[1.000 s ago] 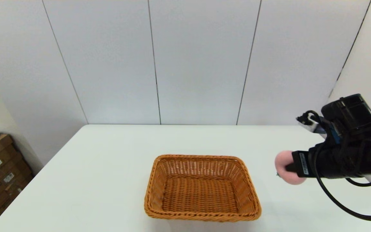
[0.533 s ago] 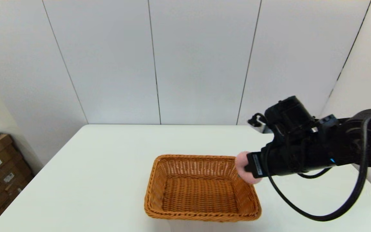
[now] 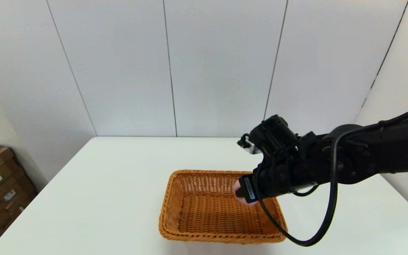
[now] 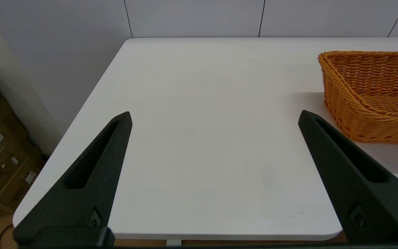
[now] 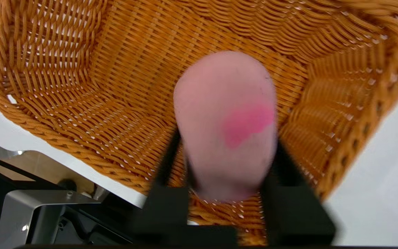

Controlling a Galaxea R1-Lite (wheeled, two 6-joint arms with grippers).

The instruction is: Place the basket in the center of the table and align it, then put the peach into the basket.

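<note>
Since a second ago the right gripper has swung in from the counter's right side and now hangs over the right part of the basket, carrying the peach. In the head view only a sliver of the pink fruit shows beside the black wrist, above the basket's inner right wall; the basket sits near the middle of the white counter.

In the left wrist view the left gripper is held well above the bare counter, jaws spread wide, with the basket off to one side.

In the right wrist view the jaws are opening around the peach above the woven basket floor.
</note>
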